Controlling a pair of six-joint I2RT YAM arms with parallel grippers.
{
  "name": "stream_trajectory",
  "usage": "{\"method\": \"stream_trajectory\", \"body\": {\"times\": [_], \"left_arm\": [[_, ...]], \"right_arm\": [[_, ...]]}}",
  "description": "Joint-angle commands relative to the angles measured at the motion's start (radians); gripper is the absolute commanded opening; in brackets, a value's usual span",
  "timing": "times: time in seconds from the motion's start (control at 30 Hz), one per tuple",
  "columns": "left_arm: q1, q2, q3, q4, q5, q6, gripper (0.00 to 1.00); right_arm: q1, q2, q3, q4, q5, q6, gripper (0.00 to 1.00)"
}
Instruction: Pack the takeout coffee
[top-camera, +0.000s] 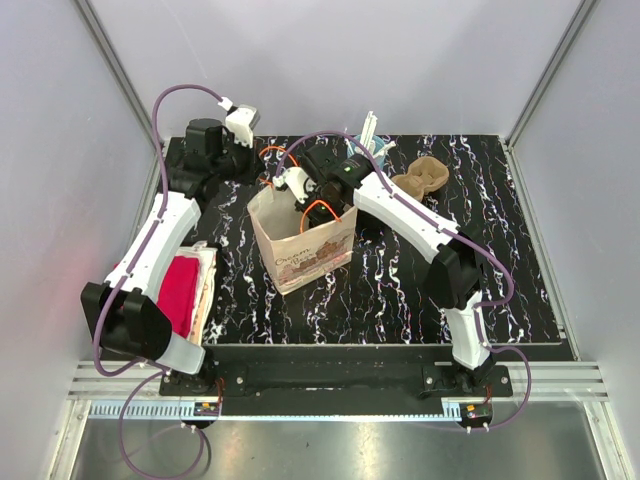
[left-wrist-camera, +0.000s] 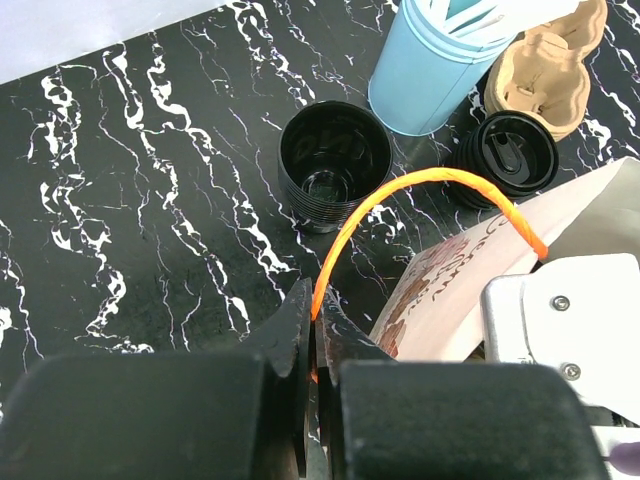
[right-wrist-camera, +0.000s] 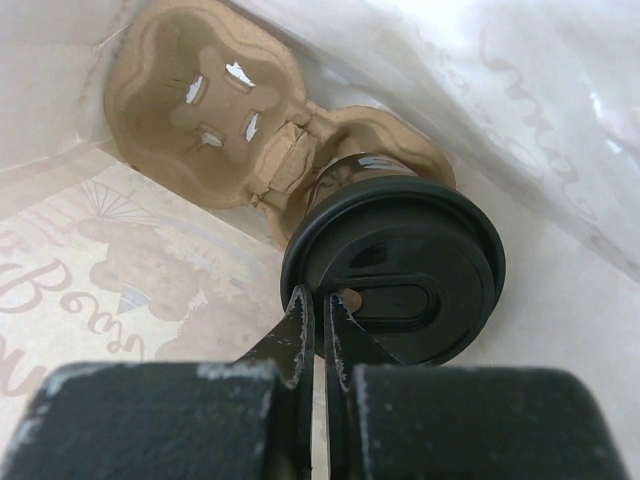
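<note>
Takeout coffee (right-wrist-camera: 395, 280) in carrier (right-wrist-camera: 200, 110) inside bag (top-camera: 305, 250) | right hand (right-wrist-camera: 320, 300) closed at its rim | left hand (left-wrist-camera: 312, 312) pinching orange handle (left-wrist-camera: 420, 185)

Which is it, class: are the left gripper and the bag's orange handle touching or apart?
Touching. The left wrist view shows the orange handle running down into the left gripper, pinched between its shut fingers.

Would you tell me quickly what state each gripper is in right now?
Left gripper: closed, holding the orange handle of the paper bag.
Right gripper: closed, fingers at the lid rim of the takeout coffee; an actual grip cannot be told.
</note>
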Motion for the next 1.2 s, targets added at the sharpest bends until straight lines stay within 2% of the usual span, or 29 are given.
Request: {"method": "stream_trajectory", "body": {"times": [0.0,0.87,1.17], "left_arm": [[-0.002,0.008,0.045,0.022,-0.037,0.0,0.0],[0.001,0.08,0.104,-0.035,-0.158,0.013,0.0],[0.001,0.067,0.091,-0.031,-0.11,0.003,0.0]], "right_arm": [[0.009,-0.036,-0.008,0.018,0.012,-0.013,0.0],[0.007,-0.059,-0.035,0.043,0.012,-0.014,0.0],[0.009,-0.058,-0.037,0.053,0.02,-0.017,0.0]]}}
